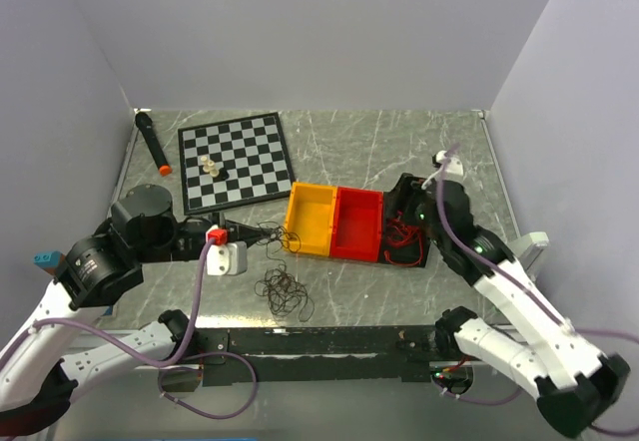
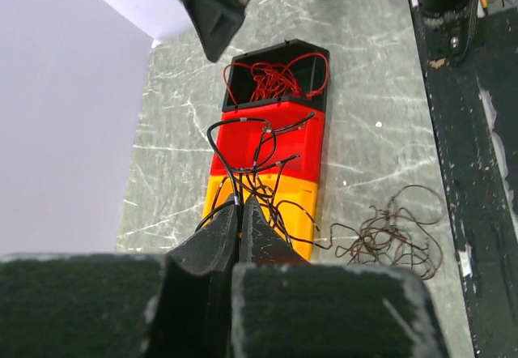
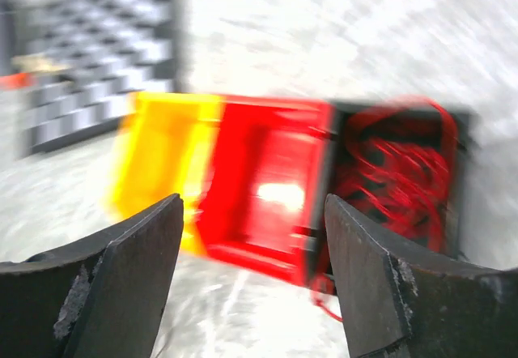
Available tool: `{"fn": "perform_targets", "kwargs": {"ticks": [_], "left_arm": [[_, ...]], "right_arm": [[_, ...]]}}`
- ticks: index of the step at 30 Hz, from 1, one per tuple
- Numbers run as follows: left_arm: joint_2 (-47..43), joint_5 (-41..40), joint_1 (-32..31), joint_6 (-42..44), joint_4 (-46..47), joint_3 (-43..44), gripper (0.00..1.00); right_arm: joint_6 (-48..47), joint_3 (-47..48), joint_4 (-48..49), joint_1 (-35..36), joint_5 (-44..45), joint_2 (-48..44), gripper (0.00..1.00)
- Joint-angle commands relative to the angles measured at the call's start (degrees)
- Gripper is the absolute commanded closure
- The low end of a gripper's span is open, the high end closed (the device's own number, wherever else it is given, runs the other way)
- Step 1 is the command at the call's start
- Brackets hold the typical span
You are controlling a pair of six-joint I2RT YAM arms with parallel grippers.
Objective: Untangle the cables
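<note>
A yellow plastic bin [image 1: 310, 219], a red plastic bin [image 1: 359, 223] and a black plastic bin [image 1: 404, 223] stood touching in a row across the middle of the grey marbled table [image 1: 399, 147]. Thin black wires [image 1: 268, 233] strung from the left gripper [image 2: 240, 206] toward the yellow bin barred that gap. A loose dark wire tangle [image 1: 284, 289] lay near the front edge. Bare tabletop lay open behind the bins, right of the black-and-white chessboard [image 1: 235, 160], and in front of the red bin.
</note>
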Motion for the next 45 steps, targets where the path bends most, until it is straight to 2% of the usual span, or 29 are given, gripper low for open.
{"fn": "perform_targets", "kwargs": {"ticks": [1,5,9,13,18,25,30,33,36,38,39,40,41,42,45], "left_arm": [[0.38,2.24,0.23,-4.71,3.86,0.5,0.99],[0.81,2.59,0.32,-7.34,5.35,-1.25,0.99],[1.34,3.9,0.32,-9.37,6.5,-2.66,0.99],[1.96,6.54,0.32,-10.77,6.94,-3.8,0.99],[2.75,9.44,0.23,-13.5,8.08,-4.16,0.99],[3.01,11.99,0.23,-12.8,7.56,-3.98,0.99],[2.49,12.25,0.23,-13.42,8.08,-4.51,0.99],[2.22,12.87,0.23,-13.94,8.61,-5.04,0.99],[1.87,12.61,0.32,-14.21,8.96,-5.04,0.99],[1.61,11.65,0.23,-14.73,9.14,-4.86,0.99],[1.35,10.94,0.23,-14.91,9.22,-5.04,0.95],[1.34,10.07,0.23,-15.34,9.4,-5.21,0.83],[1.08,8.67,0.23,-15.61,8.96,-5.47,0.61],[0.91,7.7,0.32,-16.48,8.87,-5.83,0.49],[-0.76,7.42,0.32,-19.21,9.74,-10.03,0.36]], "right_arm": [[-8.55,-0.49,8.43,0.65,-19.63,-5.28,0.22],[-11.1,0.38,13.98,1.35,-38.9,-8.02,0.2],[-12.6,4.77,14.16,5.2,-49.03,-6.88,0.19],[-14.09,9.7,14.34,12.32,-49.31,-4.51,0.18],[-20.15,13.13,13.82,21.55,-45.27,-1.08,0.18],[-23.76,17.17,12.85,26.4,-41.83,4.45,0.2],[-24.29,20.25,12.49,28.16,-41.22,8.5,0.26],[-23.77,21.39,12.76,28.86,-41.22,10.17,0.35],[-24.03,23.24,10.13,29.3,-39.65,11.58,0.6],[-24.2,23.94,8.63,29.22,-38.24,11.32,0.82],[-24.38,24.03,7.93,29.21,-37.1,10.88,1.0],[-24.55,24.03,7.31,29.21,-35.61,9.92,1.0],[-24.73,23.95,6.78,29.3,-34.64,9.04,1.0],[-24.9,23.95,6.26,29.22,-33.41,8.08,1.0],[-25.26,24.56,4.15,29.21,-31.73,5.79,1.0]]}}
